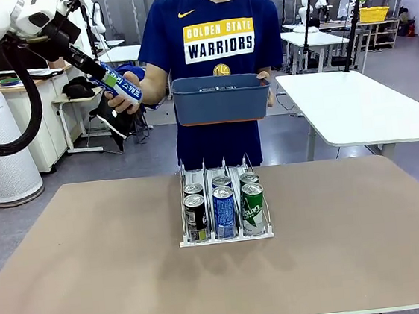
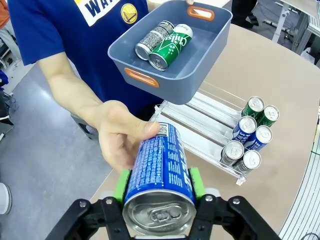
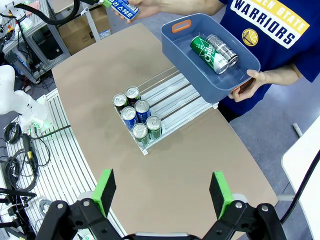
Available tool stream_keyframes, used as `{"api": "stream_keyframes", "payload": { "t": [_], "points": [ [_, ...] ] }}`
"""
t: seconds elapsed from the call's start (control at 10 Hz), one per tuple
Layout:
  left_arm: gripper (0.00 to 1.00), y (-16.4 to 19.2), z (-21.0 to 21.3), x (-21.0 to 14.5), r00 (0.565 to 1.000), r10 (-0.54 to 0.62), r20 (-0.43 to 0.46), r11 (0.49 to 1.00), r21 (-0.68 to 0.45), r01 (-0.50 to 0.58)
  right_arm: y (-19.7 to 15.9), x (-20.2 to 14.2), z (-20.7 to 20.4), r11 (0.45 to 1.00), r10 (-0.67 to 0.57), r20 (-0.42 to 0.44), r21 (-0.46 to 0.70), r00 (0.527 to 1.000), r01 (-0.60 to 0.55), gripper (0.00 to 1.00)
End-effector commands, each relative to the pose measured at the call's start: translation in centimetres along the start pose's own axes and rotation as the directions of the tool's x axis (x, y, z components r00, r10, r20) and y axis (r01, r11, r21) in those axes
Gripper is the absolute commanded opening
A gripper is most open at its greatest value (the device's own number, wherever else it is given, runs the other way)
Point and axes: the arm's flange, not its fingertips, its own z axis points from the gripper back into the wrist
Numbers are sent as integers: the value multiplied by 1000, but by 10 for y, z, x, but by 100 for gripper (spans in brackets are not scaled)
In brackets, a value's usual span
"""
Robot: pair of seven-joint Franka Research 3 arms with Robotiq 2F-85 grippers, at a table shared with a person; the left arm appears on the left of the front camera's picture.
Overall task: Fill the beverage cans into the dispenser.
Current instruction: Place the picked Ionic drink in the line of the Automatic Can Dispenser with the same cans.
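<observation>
- Well, the table (image 1: 94,274) is lying far below my left claw (image 2: 159,183) and spreading out ahead of my right claw (image 3: 164,191), whose fingers are standing wide apart, holding nothing.
- The person is standing just beyond my left claw, one hand (image 2: 117,137) wrapping the far end of the can I am gripping.
- The blue bin (image 1: 221,103) is hanging in the person's other hand, beyond my left claw.
- The dispenser (image 2: 200,120) is sitting on the table, below and well apart from both claws.
- Six cans (image 1: 223,204) are standing at its front end, two per lane.
- Two cans (image 2: 165,42) are lying sideways in the bin.
- The blue-and-white can (image 2: 160,170) is sitting clamped between my left claw's green pads.
</observation>
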Motion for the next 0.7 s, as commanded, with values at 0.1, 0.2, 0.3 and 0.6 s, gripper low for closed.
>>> {"api": "stream_keyframes", "payload": {
  "t": [0.1,0.2,0.3,0.6],
  "points": [
    [48,1,3,0,1000,0,2,1000,4,0,0,0,0,1000,0,0,0,1000,0,100],
    [48,1,3,0,1000,0,2,1000,4,0,0,0,0,1000,0,0,0,1000,0,100],
    [48,1,3,0,1000,0,2,1000,4,0,0,0,0,1000,0,0,0,1000,0,100],
    [48,1,3,0,1000,0,2,1000,4,0,0,0,0,1000,0,0,0,1000,0,100]
  ]
}}
